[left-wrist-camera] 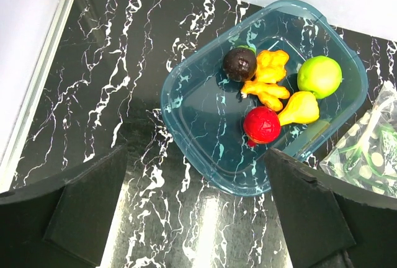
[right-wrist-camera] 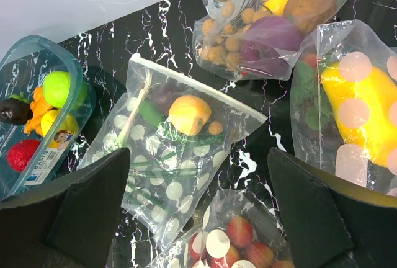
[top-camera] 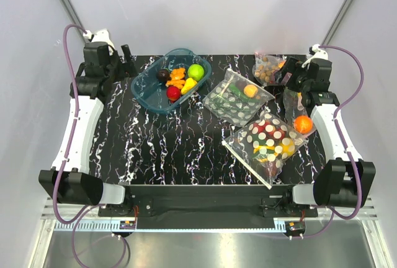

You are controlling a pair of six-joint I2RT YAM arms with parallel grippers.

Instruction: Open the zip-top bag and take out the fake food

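Nothing of the task looks done. Both hands stand wide open, grasp nothing and touch no bag. The large clear plastic zip-top bag with big white dots (top-camera: 265, 145) lies flat on the black white-veined desk (top-camera: 167, 150), just behind the fingertips of the right hand (right-wrist-camera: 198, 169), toward its arm's base, and well apart from the left hand (left-wrist-camera: 195, 169). Its glossy plastic fake food (right-wrist-camera: 239, 232), red berries plus something yellow and green, sits inside. Whether the zip is sealed cannot be made out, so opening it and lifting every piece out are judged left to do. To the left of the right hand lies one clear bag with small white dots (right-wrist-camera: 180, 156), showing a green and an orange piece. Beyond that hand's tips lies one small clear bag of brown balls (right-wrist-camera: 248, 32). Off to that hand's right sits more big-dotted plastic with a yellow piece (right-wrist-camera: 356, 103); whether it is a fourth bag cannot be told. To the right of the left hand stands one teal translucent plastic tub (left-wrist-camera: 198, 113) holding five pieces: dark, orange, lime-green, yellow, red.
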